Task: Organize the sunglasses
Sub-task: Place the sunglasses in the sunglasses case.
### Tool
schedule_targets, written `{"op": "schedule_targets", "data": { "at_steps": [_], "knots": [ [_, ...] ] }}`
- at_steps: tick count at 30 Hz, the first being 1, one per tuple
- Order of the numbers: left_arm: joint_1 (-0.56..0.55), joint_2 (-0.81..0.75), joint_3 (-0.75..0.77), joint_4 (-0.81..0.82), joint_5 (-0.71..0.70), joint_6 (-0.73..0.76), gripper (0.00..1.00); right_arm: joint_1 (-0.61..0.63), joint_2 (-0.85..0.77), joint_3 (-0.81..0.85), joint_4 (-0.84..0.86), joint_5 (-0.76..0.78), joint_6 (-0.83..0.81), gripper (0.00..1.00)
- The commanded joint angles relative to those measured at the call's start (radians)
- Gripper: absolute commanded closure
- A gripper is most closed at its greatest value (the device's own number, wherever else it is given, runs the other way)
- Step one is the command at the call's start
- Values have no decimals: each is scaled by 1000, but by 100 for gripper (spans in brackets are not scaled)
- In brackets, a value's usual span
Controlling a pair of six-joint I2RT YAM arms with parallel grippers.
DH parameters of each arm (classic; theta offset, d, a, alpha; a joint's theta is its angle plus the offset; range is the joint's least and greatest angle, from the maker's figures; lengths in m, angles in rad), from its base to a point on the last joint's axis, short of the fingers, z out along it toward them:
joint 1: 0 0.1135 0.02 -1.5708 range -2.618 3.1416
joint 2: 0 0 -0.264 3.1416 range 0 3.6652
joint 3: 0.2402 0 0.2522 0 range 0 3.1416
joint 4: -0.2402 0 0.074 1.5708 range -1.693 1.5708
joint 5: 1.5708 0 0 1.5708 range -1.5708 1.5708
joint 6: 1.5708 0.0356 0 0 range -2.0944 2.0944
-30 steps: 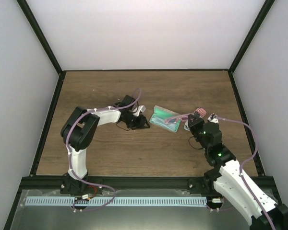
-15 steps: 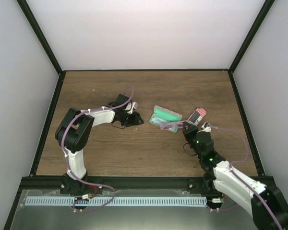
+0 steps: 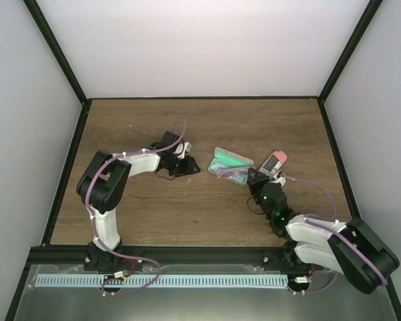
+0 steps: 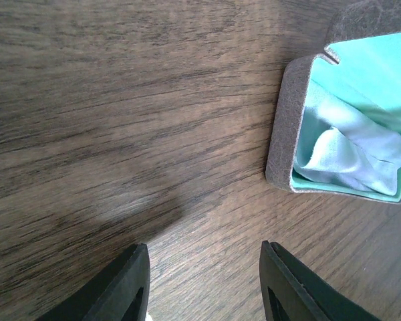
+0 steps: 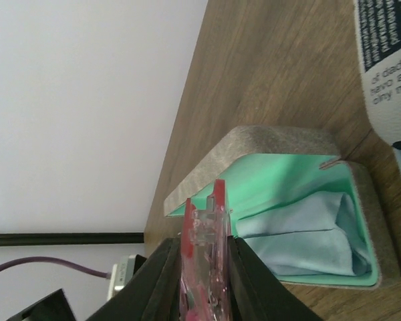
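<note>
Close by the open case (image 5: 274, 144), the right gripper (image 5: 200, 257) pinches the folded pink sunglasses (image 5: 210, 207) edge-on, likely to slot them in over the cloth (image 5: 301, 234), while the left gripper (image 4: 202, 257) hangs half-open and empty.

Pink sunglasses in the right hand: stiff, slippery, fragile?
The sunglasses look like thin clear plastic, so probably light, stiff and somewhat fragile. Pinched edge-on in the right hand, their glossy surface may slip or pivot. The cloth in the case should cushion them.
</note>
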Motion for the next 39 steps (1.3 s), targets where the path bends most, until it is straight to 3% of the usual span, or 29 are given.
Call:
{"op": "schedule_targets", "data": {
  "at_steps": [1,12,17,24,32,39],
  "knots": [
    [7,32,-7,-27,-37,1,53,6,88,13,112,79,71,80],
    [7,37,-23,-16,-19,-9,52,10,311,95,254,108,140,76],
    [8,41,-24,-12,-6,-14,52,22,366,112,227,141,259,73],
    [8,39,-35,1,7,-17,52,49,391,116,229,146,291,70],
    [7,36,-30,5,13,-16,53,49,306,121,27,89,284,45],
    [7,34,-23,12,21,-18,53,47,164,157,-203,15,168,24]
  ]
}}
